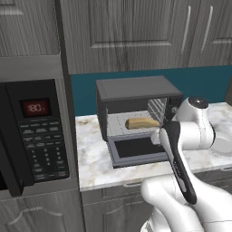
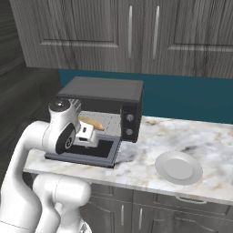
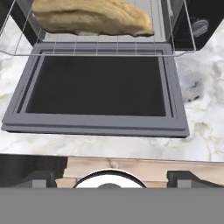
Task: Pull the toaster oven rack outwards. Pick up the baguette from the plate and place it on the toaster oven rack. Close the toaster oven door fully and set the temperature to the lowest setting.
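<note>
The toaster oven (image 2: 102, 102) is sitting toward the left end of the marble counter (image 2: 182, 136), back against the teal wall, and its door (image 3: 98, 87) is lying folded fully down, flat on the counter short of the front edge with the dark glass facing up; the wire rack (image 3: 92, 50) is standing pulled out past the mouth of the cavity, its front rail hanging just above the door's hinge edge; the baguette (image 3: 92, 17) is resting lengthwise across that rack, half inside the oven in the left base view (image 1: 142, 123) and sitting a little right of centre; the white plate (image 2: 178, 167) is lying bare near the counter's front edge, well apart to the right of the oven; the gripper (image 2: 86, 133) is hovering over the lowered door with its jaws spread wide and nothing between them, the two dark fingertips (image 3: 41, 179) just peeking up at the bottom of the hand view, one at each side; the two round knobs (image 2: 130, 124) are showing on the oven's right panel; over to the left a black microwave (image 1: 34, 136) is glowing with its red display.
</note>
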